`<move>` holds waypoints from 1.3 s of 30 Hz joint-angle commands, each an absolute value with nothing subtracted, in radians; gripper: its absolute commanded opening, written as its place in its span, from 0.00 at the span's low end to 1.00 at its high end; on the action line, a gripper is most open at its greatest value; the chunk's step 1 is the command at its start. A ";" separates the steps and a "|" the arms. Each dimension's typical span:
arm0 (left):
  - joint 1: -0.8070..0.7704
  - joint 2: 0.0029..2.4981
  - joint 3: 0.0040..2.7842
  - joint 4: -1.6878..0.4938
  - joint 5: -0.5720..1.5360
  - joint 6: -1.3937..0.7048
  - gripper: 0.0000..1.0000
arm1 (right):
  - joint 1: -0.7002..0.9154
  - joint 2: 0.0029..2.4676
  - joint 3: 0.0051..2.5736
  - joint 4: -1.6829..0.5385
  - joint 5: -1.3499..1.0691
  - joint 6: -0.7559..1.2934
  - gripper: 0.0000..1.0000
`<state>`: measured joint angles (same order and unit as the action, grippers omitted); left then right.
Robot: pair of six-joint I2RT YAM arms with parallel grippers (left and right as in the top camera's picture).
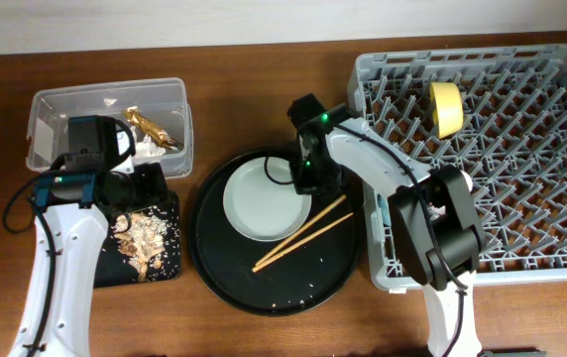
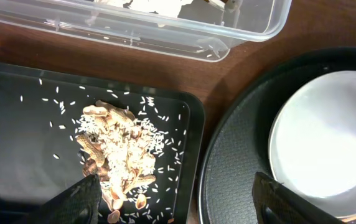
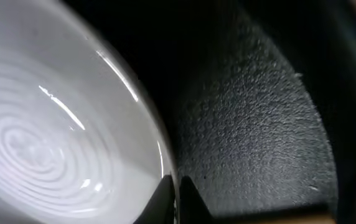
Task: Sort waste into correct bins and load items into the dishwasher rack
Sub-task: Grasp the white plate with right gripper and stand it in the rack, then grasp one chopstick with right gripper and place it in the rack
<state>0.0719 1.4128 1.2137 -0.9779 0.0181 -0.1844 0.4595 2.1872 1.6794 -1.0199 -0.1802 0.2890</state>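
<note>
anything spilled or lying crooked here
Yes, small things. Rice grains are scattered across the shallow black tray, well beyond the food scraps pile, and a few pale crumbs lie on the round black tray near its front edge. The chopsticks lie splayed, not parallel, by the plate.

Left jaws spread wide; right jaws pinched nearly together.

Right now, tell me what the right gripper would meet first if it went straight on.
The plate: its rim sits right at the right gripper, with the round black tray just beyond. It may already be touching.
</note>
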 commanded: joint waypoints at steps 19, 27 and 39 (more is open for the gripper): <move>0.076 1.401 1.214 -0.982 0.011 -0.197 0.77 | 0.294 1.938 1.832 -1.129 0.797 0.384 0.04; 0.076 1.401 1.214 -0.982 0.011 -0.197 0.77 | 0.294 1.896 1.839 -1.145 0.397 0.383 0.52; 0.076 1.401 1.214 -0.982 0.011 -0.197 0.77 | 0.566 1.708 1.505 -1.221 -0.149 0.643 0.89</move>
<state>0.0715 1.4128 1.2137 -0.9840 0.0177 -0.1844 0.4965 1.7054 1.6505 -1.3231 -0.1143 0.4549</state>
